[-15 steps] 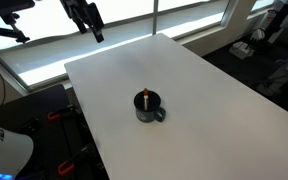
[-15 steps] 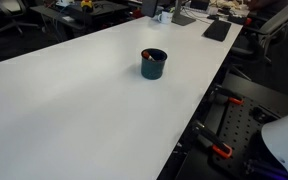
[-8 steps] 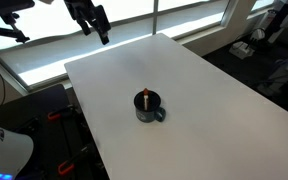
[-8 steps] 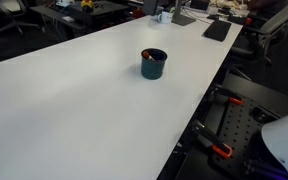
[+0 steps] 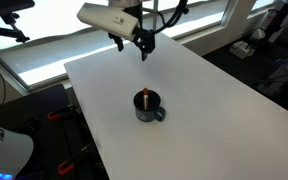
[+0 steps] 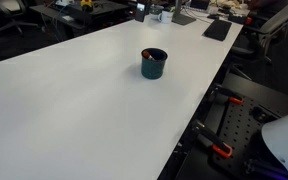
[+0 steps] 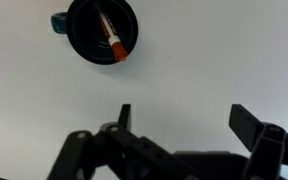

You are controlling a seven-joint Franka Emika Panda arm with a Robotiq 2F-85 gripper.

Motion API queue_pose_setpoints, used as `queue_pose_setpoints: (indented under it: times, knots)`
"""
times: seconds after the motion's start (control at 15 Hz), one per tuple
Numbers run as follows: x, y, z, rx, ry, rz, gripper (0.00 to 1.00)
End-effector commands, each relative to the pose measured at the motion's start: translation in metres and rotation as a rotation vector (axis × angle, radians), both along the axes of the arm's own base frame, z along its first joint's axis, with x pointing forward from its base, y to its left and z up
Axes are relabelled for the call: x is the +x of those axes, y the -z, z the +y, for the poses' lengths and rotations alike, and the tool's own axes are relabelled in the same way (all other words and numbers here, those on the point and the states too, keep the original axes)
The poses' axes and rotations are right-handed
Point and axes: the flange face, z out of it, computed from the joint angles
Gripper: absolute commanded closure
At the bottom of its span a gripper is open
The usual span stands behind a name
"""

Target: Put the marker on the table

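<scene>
In an exterior view, your gripper (image 5: 144,50) hangs in the air over the far part of the table (image 5: 209,95), pointing down, with the arm (image 5: 106,16) reaching in from the top. From here you can tell that its fingers stand wide apart. Well apart from it, nearer the camera, the dark mug (image 5: 150,113) stands upright on the white top. The marker (image 5: 145,98) is inside the mug, its orange-red end poking up above the rim.

In an exterior view from the opposite side, the mug (image 6: 155,68) sits on the table (image 6: 74,105), toward the long edge on the right. Only the orange-red tip of the marker (image 6: 146,53) shows, at the mug's rim on the left. The gripper cannot be made out clearly in this picture.

In the wrist view you look straight down. The mug (image 7: 84,35) is near the top left, its handle (image 7: 58,21) sticking out to the left. The marker (image 7: 111,37) lies slanted inside it — white body toward the upper left, orange-red end resting against the lower right of the rim. The gripper (image 7: 184,118) comes in from the bottom edge with its fingers (image 7: 249,122) spread wide, nothing between them but bare table (image 7: 214,50). The mug sits up and to the left of that gap, not touching either finger.
</scene>
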Motion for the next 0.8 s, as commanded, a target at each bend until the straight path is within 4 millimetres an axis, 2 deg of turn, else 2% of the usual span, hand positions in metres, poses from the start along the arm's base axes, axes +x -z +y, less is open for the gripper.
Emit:
queue_pose_setpoints:
  times: [0.0, 0.27, 0.53, 0.73]
  knots:
    - [0.000, -0.001, 0.002, -0.001, -0.003, 0.000, 0.00]
    - [-0.001, -0.010, 0.009, 0.003, -0.021, -0.016, 0.00]
    - [0.020, 0.011, 0.005, 0.022, -0.117, 0.017, 0.00]
    - [0.040, 0.040, -0.013, 0.056, -0.120, 0.066, 0.00]
